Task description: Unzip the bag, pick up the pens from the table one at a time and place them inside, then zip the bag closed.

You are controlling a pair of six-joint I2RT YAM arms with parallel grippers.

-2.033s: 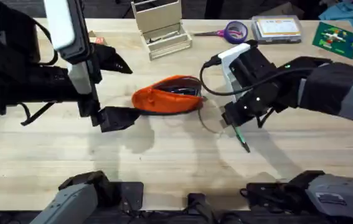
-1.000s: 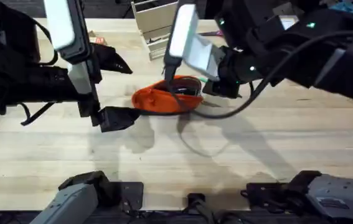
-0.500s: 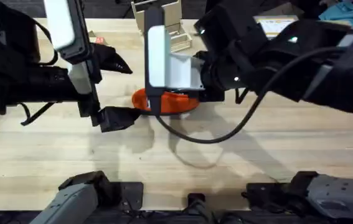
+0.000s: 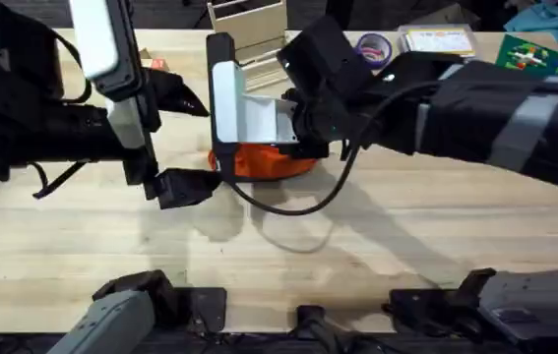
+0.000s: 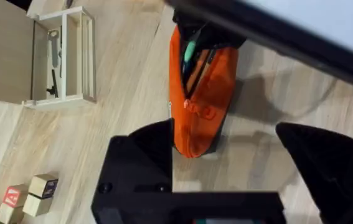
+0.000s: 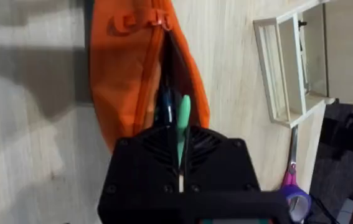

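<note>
Left fingers (image 5: 226, 155): spread wide and empty, one on each side of the near end of the bag (image 5: 202, 93), not visibly touching it; in the overhead view this gripper (image 4: 188, 185) sits just beside the bag's (image 4: 269, 162) left end.
Surface (image 4: 377, 246): bare wood in front of the bag, with no other pen lying on it that I can make out.
Bag: lies flat near the middle of the surface, zipper open along the top, slot gaping, pull tab (image 6: 140, 22) at the end toward the left arm.
Pen (image 6: 182, 127): green, pinched between the right fingers (image 6: 182, 152), its free end poking into the open slot; the same green shows inside the opening (image 5: 190, 50) from the left wrist.
Right fingers: clenched on the pen, hanging directly over the bag.
Step in hand: feeding the pen into the bag.
How to do it well: keep the pen in line with the slot, slide it along the length instead of pushing straight down, and release only once most of it is under the fabric; a dark item already seems to lie inside, so it may snag.
Far side: a wooden rack (image 4: 251, 39) stands behind the bag, purple scissors (image 4: 369, 47) beyond it.
</note>
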